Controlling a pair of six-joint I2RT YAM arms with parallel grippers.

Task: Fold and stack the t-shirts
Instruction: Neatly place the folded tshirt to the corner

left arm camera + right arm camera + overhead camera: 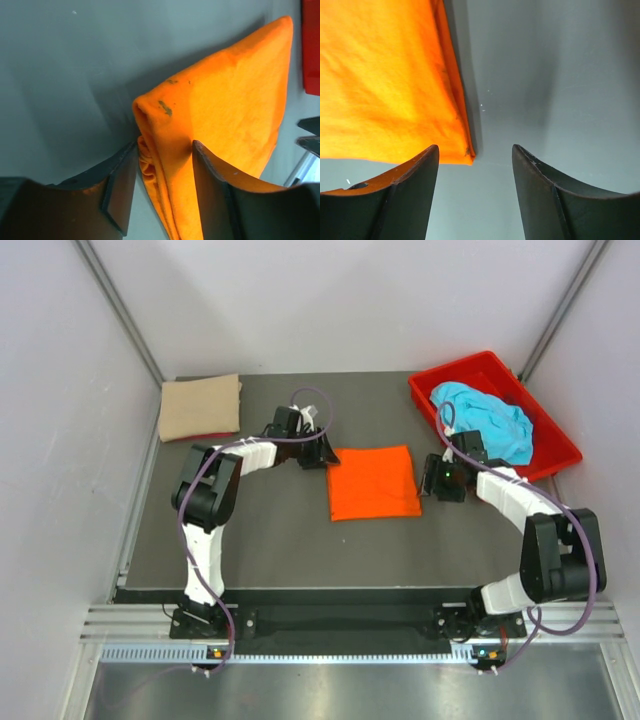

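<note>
The bright orange cloth t-shirt (pixel 372 483) lay folded into a flat rectangle at the middle of the dark grey worktop (pixel 270 540). The tan folded t-shirt (pixel 200 407) sat at the far left corner, well apart. The crumpled turquoise t-shirt (pixel 483 420) lay unfolded in the rigid red plastic bin (pixel 422 398) at the far right corner. The left gripper (pixel 162 146) straddled the orange shirt's far left corner, with a bunched fold of cloth raised between its partly parted jaws; whether they pinched it could not be told. The right gripper (pixel 475 147) stood beside the shirt's right edge, jaws wide and holding nothing, a corner of the cloth just ahead of it. Judgement: the orange shirt appeared folded and due for stacking on the tan one. Risks noted: a lift by one corner alone would let the layers fall open; a loose pinch would drop the fold partway; a drag across the worktop would rumple the underside; the right gripper, closing where it stood, would likely miss the edge.
</note>
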